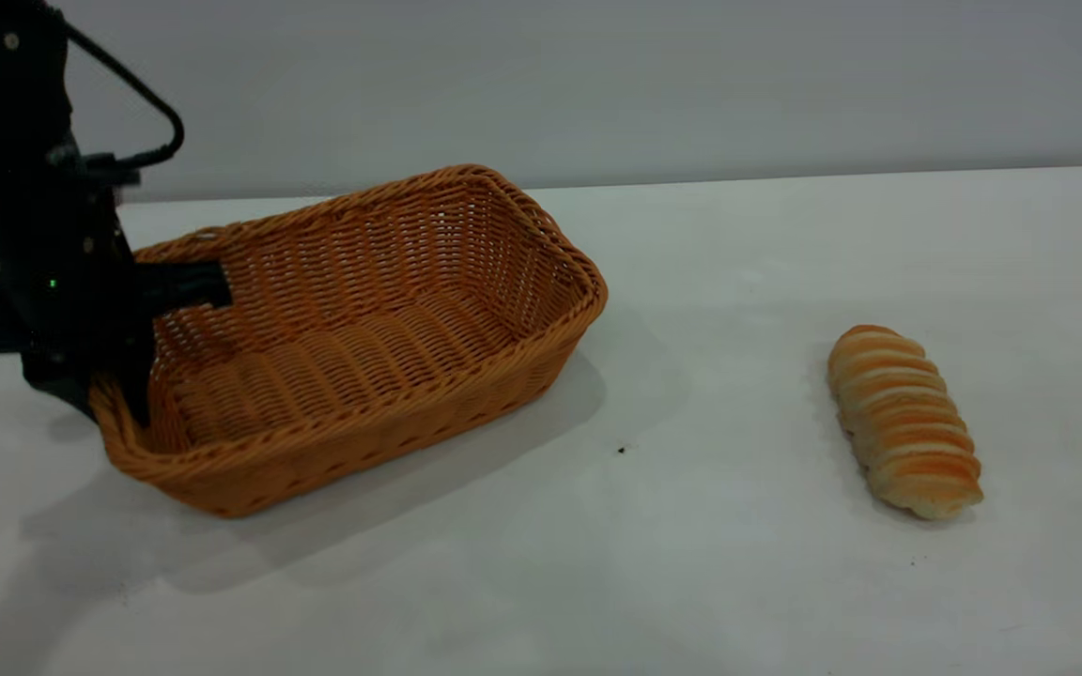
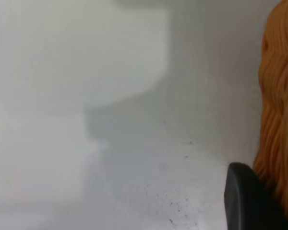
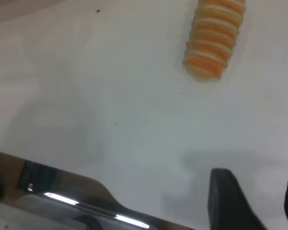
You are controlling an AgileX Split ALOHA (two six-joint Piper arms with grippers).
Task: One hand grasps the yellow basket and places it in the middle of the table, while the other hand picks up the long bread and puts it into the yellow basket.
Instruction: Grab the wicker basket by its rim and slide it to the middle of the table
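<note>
The yellow basket (image 1: 363, 329) sits left of centre on the white table (image 1: 738, 563), empty. My left gripper (image 1: 132, 376) is at its left short end, with its fingers astride the wall, shut on the rim. In the left wrist view one black finger (image 2: 245, 201) presses the outside of the basket wall (image 2: 281, 120); the other finger is hidden. The long bread (image 1: 903, 422) lies on the table at the right, well apart from the basket. It also shows in the right wrist view (image 3: 213, 40). My right gripper (image 3: 259, 191) is open and empty above the table, short of the bread.
The table's near edge and a metal frame (image 3: 86, 203) show under the right gripper. A grey wall (image 1: 597, 84) stands behind the table. White tabletop lies between the basket and the bread.
</note>
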